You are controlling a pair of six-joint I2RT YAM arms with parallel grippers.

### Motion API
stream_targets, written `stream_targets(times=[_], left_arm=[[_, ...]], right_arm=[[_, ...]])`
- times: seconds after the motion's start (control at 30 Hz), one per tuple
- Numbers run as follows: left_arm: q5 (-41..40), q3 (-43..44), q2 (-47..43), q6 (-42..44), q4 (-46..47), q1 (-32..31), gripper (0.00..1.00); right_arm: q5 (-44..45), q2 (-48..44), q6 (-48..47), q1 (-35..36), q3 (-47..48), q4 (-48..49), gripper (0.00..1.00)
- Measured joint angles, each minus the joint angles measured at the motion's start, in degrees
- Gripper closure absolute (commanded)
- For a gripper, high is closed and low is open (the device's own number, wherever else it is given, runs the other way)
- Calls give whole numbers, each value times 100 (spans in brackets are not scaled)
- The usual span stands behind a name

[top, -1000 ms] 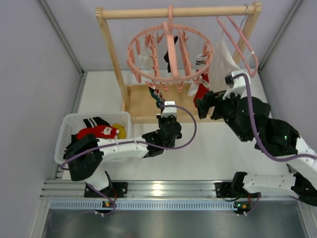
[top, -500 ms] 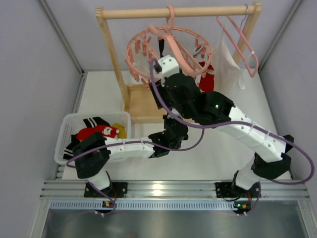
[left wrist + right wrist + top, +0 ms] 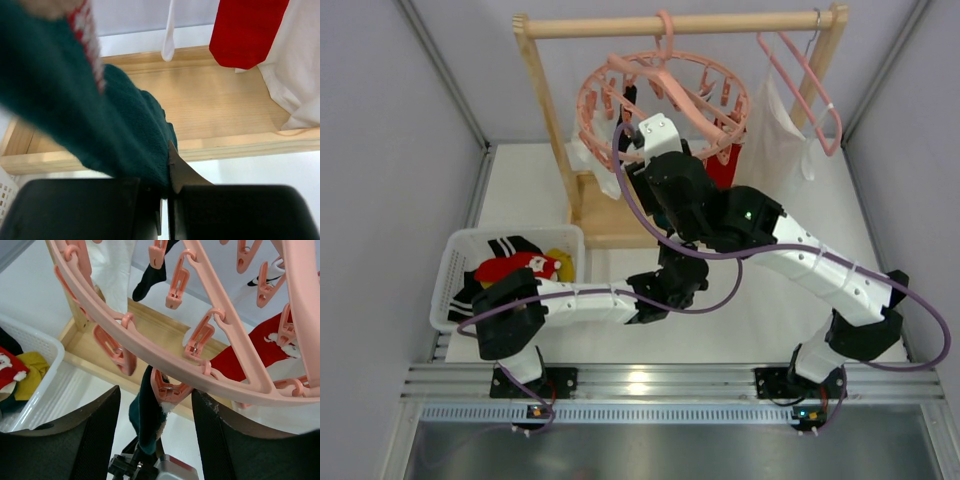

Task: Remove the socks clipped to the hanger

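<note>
Right gripper (image 3: 155, 392) swung across to hanger (image 3: 150, 347) — fingers now spread, narrowing, either side of clip (image 3: 172, 390). That clip holds teal sock (image 3: 145, 415), hanging down between fingers; left gripper (image 3: 167, 200) pinches its lower end. Squeeze should free it.

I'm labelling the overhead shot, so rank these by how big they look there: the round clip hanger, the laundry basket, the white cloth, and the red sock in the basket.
1. round clip hanger and laundry basket: similar spread, and the hanger hangs nearer the camera, so not ranked apart.
2. white cloth
3. red sock
</note>
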Motion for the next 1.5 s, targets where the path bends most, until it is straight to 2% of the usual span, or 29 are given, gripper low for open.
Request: stream_targets(times=[0.3,0.7,1.2,1.4,1.5], left_arm=[[0,7,76,2,-2,-50,100],[-2,24,76,0,-2,-162,100],[-2,28,74,-4,-2,-256,100],[7,28,52,-9,0,-291,100],[7,28,39,-9,-2,-297,100]], right_arm=[[142,-162,2,-61,-514,205,44],[404,-240,13,-66,-872,1040,45],[739,-452,-33,-179,-1495,1797,51],[741,-529,-55,-216,-1740,2151,64],[743,-551,-70,-227,-1781,2229,78]])
